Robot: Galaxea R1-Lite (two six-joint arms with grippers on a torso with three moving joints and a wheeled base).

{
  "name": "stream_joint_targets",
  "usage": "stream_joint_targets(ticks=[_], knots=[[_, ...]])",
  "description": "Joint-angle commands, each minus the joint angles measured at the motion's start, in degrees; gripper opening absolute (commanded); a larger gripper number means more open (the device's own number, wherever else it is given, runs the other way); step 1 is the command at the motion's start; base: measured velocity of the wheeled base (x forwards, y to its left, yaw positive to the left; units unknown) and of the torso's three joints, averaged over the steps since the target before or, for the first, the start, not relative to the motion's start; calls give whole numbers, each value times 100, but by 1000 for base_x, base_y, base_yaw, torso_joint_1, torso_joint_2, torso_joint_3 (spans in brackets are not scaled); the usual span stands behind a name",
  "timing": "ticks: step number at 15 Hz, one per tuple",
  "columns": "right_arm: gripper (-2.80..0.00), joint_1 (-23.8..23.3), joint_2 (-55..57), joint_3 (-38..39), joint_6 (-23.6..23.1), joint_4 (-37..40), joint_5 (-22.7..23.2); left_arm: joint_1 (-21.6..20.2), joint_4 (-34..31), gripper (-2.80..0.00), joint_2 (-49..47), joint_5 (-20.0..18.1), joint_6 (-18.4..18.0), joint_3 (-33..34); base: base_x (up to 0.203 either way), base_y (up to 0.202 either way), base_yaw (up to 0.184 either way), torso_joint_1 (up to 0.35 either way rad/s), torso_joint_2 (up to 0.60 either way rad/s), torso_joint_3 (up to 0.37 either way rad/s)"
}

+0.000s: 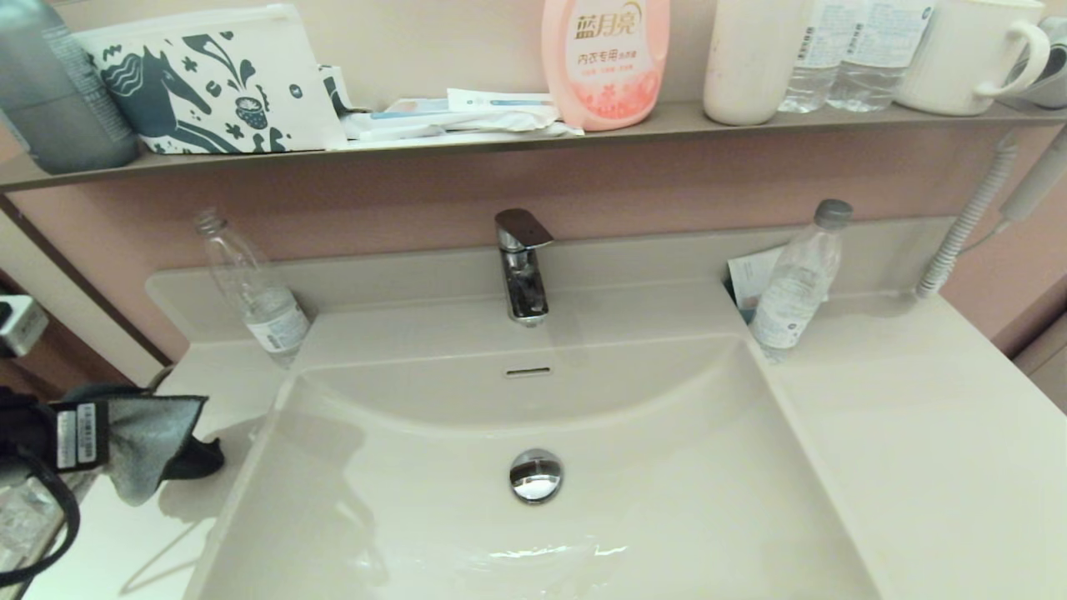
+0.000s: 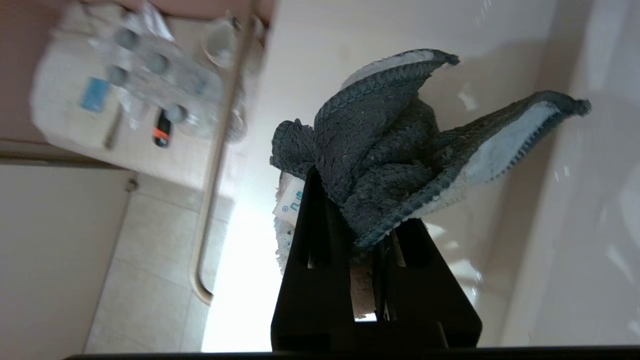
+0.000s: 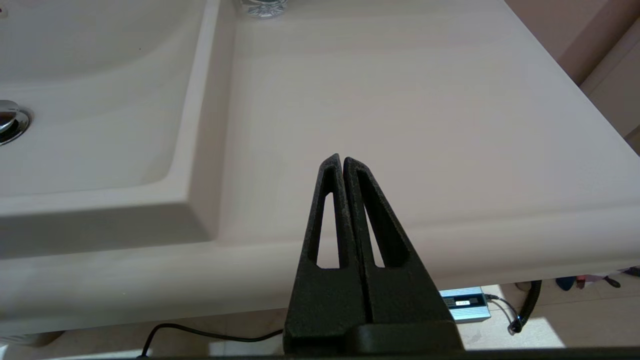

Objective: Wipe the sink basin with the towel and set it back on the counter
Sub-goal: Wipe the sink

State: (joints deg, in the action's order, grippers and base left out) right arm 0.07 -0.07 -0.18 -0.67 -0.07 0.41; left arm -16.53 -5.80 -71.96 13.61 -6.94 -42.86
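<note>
The cream-white sink basin (image 1: 667, 467) lies in the middle, with its chrome drain plug (image 1: 536, 475) and overflow slot (image 1: 528, 372). My left gripper (image 2: 365, 210) hangs over the left side of the counter (image 1: 125, 533), just beside the basin's left rim, shut on the fluffy teal-grey and white towel (image 2: 380, 150). The bunched towel (image 1: 154, 437) dangles from the fingers above the counter. My right gripper (image 3: 342, 159) is shut and empty, parked at the front edge of the counter (image 3: 400, 100) to the right of the basin; it is out of the head view.
A chrome faucet (image 1: 523, 262) stands behind the basin. Clear plastic bottles stand at the back left (image 1: 258, 292) and back right (image 1: 796, 283). The shelf (image 1: 500, 137) above holds the horse pouch (image 1: 208, 83), a pink bottle (image 1: 604, 58) and a mug (image 1: 971, 54).
</note>
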Motion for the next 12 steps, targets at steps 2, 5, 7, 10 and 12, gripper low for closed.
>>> stream_joint_targets(ticks=[2,5,7,10,12], knots=[[-280,1,7,1,-3,-1,2,147,242,-280,-647,-93,332,413,0,0,0,0,0,0],[-280,1,7,1,-3,-1,2,282,747,-280,-1596,-259,623,462,0,0,0,0,0,0],[-280,1,7,1,-3,-1,2,305,834,-280,-1956,-530,650,393,0,0,0,0,0,0],[-280,1,7,1,-3,-1,2,371,852,-280,-2448,-732,664,162,0,0,0,0,0,0],[-280,1,7,1,-3,-1,2,571,902,-280,-2694,-774,712,82,0,0,0,0,0,0]])
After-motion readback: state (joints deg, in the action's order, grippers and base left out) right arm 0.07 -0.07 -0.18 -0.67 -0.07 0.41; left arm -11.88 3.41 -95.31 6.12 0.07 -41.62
